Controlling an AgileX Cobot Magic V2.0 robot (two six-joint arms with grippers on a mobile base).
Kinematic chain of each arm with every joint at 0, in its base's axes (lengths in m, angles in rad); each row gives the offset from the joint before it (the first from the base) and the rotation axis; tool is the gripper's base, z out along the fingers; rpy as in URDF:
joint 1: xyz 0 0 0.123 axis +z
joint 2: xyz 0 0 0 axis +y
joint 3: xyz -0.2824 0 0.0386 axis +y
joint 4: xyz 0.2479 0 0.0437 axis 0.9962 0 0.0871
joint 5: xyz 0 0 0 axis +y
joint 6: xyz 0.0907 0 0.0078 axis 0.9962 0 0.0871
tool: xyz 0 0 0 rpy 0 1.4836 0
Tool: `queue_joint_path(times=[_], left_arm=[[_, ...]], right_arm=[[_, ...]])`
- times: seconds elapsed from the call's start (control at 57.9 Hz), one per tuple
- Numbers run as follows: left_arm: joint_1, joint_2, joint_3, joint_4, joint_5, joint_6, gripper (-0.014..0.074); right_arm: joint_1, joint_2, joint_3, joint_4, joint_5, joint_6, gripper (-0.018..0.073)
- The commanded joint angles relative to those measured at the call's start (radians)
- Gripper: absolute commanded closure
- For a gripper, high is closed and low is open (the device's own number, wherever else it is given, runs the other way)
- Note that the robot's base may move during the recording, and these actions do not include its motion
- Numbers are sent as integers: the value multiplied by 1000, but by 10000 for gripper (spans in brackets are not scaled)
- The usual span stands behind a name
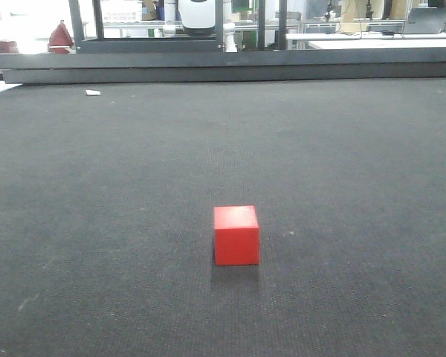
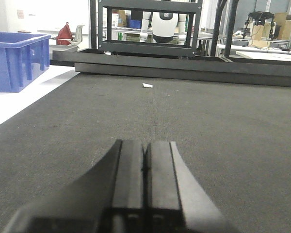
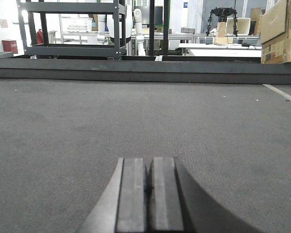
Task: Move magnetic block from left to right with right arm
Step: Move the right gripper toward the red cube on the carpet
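Matting, dark grey and finely woven, covered the bench (image 1: 97, 186). The magnetic block (image 1: 236, 236) sat flat on it, square to the camera, near the middle of the front view and in its lower half, touching nothing else. Whether that spot counted as the bench's left or right was hard to judge from this one view. The left fingers (image 2: 131, 179) were clenched pad to pad low over the matting, pointing toward a small white scrap (image 2: 147, 86) far ahead. A blue bin (image 2: 14, 58) stood on a white surface beside the matting's left edge. The right fingers (image 3: 132, 194) were likewise pressed together, grasping nothing, with brown cardboard boxes (image 3: 280, 29) stacked beyond the far right.
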Motion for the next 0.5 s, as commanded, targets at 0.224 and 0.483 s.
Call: queue_joint_path(times=[0.224, 0.483], left_arm=[[-5, -11, 8, -5, -86, -2, 722], [-5, -11, 8, -5, -86, -2, 722]], right_arm=[[-4, 26, -159, -11, 183, -1, 531], [-3, 244, -348, -11, 370, -12, 531]])
